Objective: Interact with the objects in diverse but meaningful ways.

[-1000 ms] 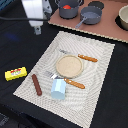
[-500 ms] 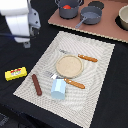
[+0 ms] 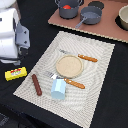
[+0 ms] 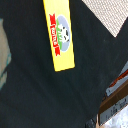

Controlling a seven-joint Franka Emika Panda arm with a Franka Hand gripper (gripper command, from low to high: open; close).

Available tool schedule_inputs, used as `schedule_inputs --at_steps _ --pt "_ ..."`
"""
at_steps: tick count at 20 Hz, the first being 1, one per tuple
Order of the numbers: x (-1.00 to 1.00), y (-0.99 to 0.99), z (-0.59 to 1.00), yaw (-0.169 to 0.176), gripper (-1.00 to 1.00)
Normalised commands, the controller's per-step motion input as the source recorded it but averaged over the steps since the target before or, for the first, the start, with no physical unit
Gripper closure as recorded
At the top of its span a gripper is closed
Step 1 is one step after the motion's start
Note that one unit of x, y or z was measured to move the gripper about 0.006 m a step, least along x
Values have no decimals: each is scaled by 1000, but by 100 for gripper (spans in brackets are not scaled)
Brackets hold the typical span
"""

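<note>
A yellow rectangular packet with a red label (image 3: 15, 74) lies on the black table, off the placemat on the exterior view's left; it shows as a narrow strip in the wrist view (image 4: 61, 35). A brown sausage (image 3: 37, 84) and a light blue carton lie on the placemat (image 3: 95, 70). A grey two-handled pot (image 3: 75, 11) on the far board holds a red tomato (image 3: 66, 7). My gripper (image 3: 23, 40) hangs above the table behind the packet, holding nothing that shows. Its fingers are not clear.
A tan plate (image 3: 68, 65) sits mid-placemat, with an orange-handled fork (image 3: 82, 57) and knife (image 3: 71, 82) beside it. A grey pan (image 3: 90, 15) and a bowl (image 3: 123, 17) stand on the wooden board (image 3: 107, 30) at the back.
My arm has moved toward the exterior view's left and lower, closer to the yellow packet. The objects have not moved.
</note>
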Motion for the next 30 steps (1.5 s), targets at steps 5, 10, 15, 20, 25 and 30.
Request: schedule_inputs --at_steps 5,10,15,20,25,30 --pt "108 -154 -409 7 -100" --pt "5 -187 -470 6 -100" --pt "-19 -109 -511 3 -100" --pt "-81 -87 -478 3 -100" --pt "-109 -2 -372 13 100" --pt "-78 0 -300 16 100"
